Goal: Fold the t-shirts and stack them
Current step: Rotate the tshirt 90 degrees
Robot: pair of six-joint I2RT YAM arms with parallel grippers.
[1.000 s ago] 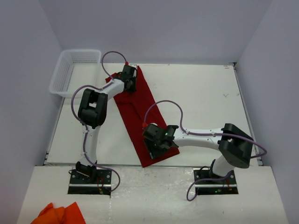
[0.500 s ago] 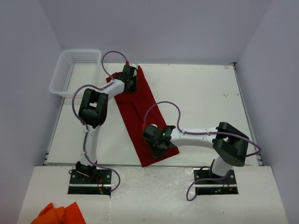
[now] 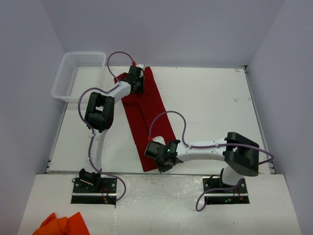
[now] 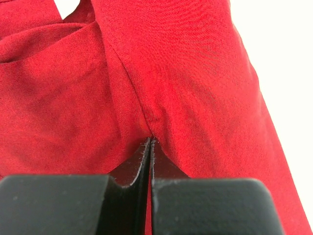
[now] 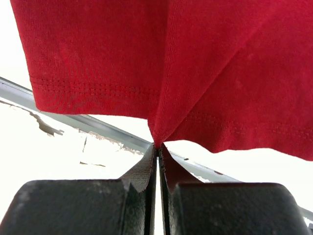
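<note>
A dark red t-shirt (image 3: 146, 115), folded into a long narrow strip, runs diagonally across the table from the far left to the near edge. My left gripper (image 3: 138, 83) is shut on the t-shirt's far end; in the left wrist view the cloth (image 4: 161, 83) bunches into the closed jaws (image 4: 150, 142). At the near end my right gripper (image 3: 157, 155) is shut on the hem; in the right wrist view the stitched hem (image 5: 98, 90) is lifted off the table and pinched at the fingertips (image 5: 158, 146).
A white mesh basket (image 3: 78, 73) sits at the table's far left corner. An orange-red cloth (image 3: 61, 224) lies on the near ledge, left of the arm bases. The table's near edge rail (image 5: 58, 103) runs just below the lifted hem.
My right gripper closed on the near hem, which shifted slightly left and farther away. The left gripper, still shut on the far end, shifted a little farther away.
</note>
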